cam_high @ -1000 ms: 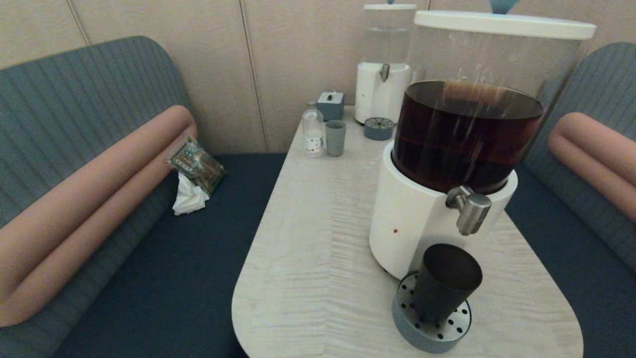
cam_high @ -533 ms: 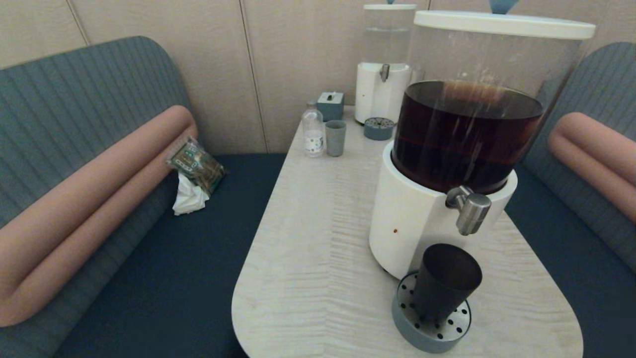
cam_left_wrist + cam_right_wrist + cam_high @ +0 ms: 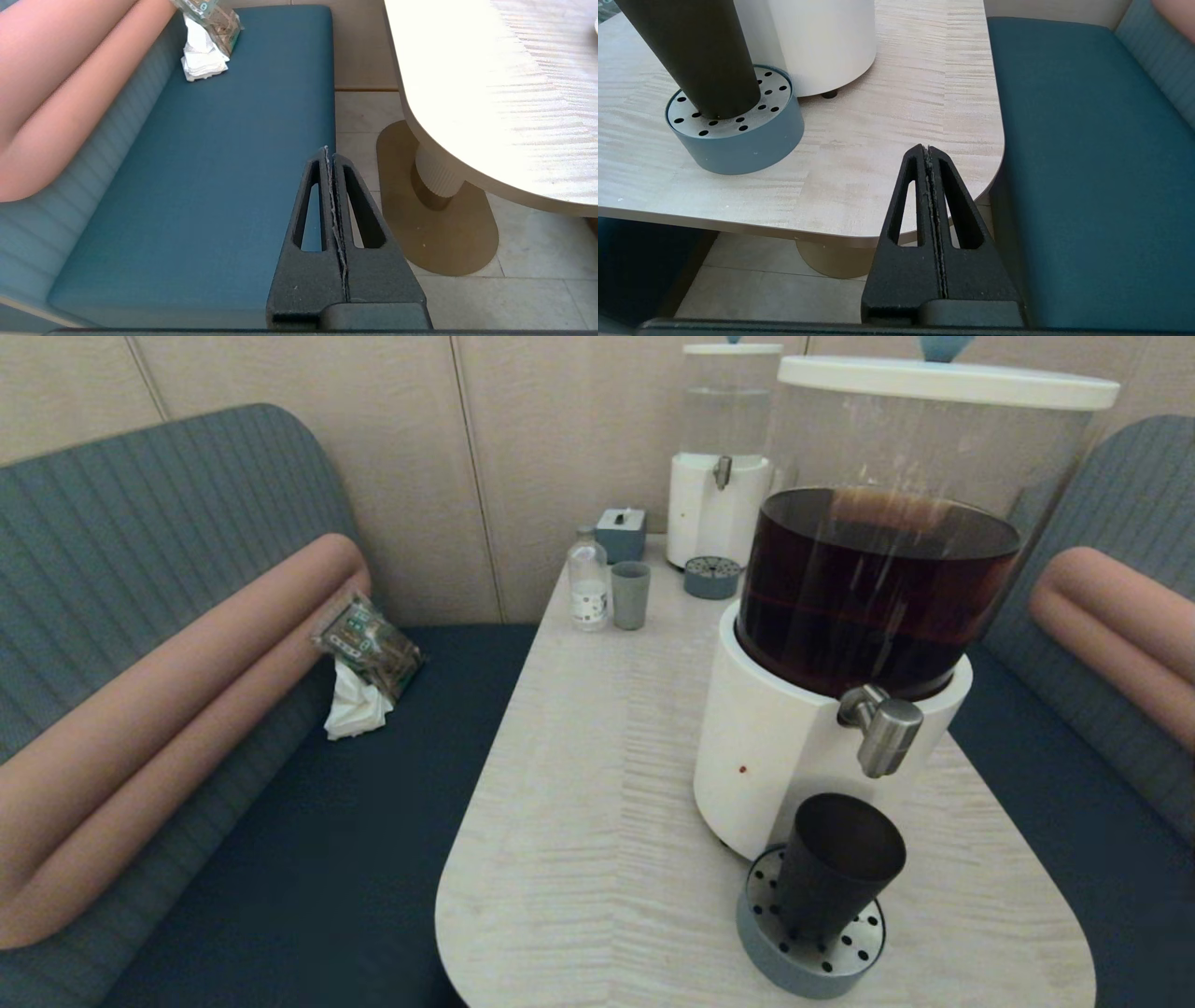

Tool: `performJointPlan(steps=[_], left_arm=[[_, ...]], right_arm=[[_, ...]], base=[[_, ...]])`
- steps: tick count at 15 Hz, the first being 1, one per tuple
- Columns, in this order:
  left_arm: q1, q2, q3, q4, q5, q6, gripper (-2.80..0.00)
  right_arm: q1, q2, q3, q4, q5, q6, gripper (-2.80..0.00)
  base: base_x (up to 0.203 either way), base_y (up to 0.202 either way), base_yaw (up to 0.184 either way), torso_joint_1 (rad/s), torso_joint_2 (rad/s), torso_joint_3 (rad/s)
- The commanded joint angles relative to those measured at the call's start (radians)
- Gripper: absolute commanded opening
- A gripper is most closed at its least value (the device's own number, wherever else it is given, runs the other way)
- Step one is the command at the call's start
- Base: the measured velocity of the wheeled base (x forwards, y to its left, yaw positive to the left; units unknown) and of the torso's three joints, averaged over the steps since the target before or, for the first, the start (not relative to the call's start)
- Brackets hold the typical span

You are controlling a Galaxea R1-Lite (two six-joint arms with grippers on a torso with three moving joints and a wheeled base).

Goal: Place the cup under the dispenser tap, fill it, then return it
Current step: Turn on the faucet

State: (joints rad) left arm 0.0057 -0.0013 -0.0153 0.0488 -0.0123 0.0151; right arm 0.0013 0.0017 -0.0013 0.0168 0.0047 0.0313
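Observation:
The matte black cup [image 3: 838, 863] stands upright on a round grey-blue perforated drip tray [image 3: 810, 947], right below the brushed-silver dispenser tap [image 3: 882, 726] of the big white-based dispenser [image 3: 775, 756] holding dark brown liquid. The right wrist view shows the same cup [image 3: 696, 51] on the tray [image 3: 738, 140]. My right gripper [image 3: 927, 150] is shut and empty, low beside the table's near right corner. Off the table's left side, my left gripper [image 3: 327, 151] hangs shut and empty over the blue bench seat [image 3: 210, 177]. Neither arm shows in the head view.
At the table's far end stand a clear-liquid dispenser [image 3: 724, 476], a small drip tray [image 3: 711, 576], a paler grey-blue tumbler [image 3: 630, 595], a small bottle [image 3: 588, 583] and a grey box [image 3: 621, 532]. A packet with tissue [image 3: 366, 658] lies on the left bench. Benches flank the table [image 3: 579, 784].

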Motion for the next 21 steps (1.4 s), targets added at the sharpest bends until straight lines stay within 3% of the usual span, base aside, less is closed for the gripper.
performJointPlan(steps=[1, 4, 7, 16, 21], left_arm=[[0.002, 0.003, 0.0, 0.0, 0.0, 0.0, -2.8], [0.0, 0.003, 0.0, 0.0, 0.0, 0.0, -2.8], [0.002, 0.003, 0.0, 0.0, 0.0, 0.002, -2.8], [0.0, 0.003, 0.0, 0.0, 0.0, 0.0, -2.8], [0.002, 0.003, 0.0, 0.0, 0.0, 0.0, -2.8]], right_arm=[[0.0, 0.0, -0.002, 0.0, -0.003, -0.014, -2.8], [0.0, 0.004, -0.113, 0.054, 0.003, -0.016, -2.8], [0.002, 0.075, -0.371, 0.208, 0.039, -0.021, -2.8], [0.018, 0.971, -1.104, 0.261, 0.066, 0.0, -2.8], [0.037, 1.302, -1.392, 0.452, 0.081, 0.026, -2.8]], base=[[0.0, 0.0, 0.0, 0.0, 0.0, 0.0], [0.0, 0.0, 0.0, 0.0, 0.0, 0.0], [0.0, 0.0, 0.0, 0.0, 0.0, 0.0], [0.0, 0.0, 0.0, 0.0, 0.0, 0.0], [0.0, 0.0, 0.0, 0.0, 0.0, 0.0]])
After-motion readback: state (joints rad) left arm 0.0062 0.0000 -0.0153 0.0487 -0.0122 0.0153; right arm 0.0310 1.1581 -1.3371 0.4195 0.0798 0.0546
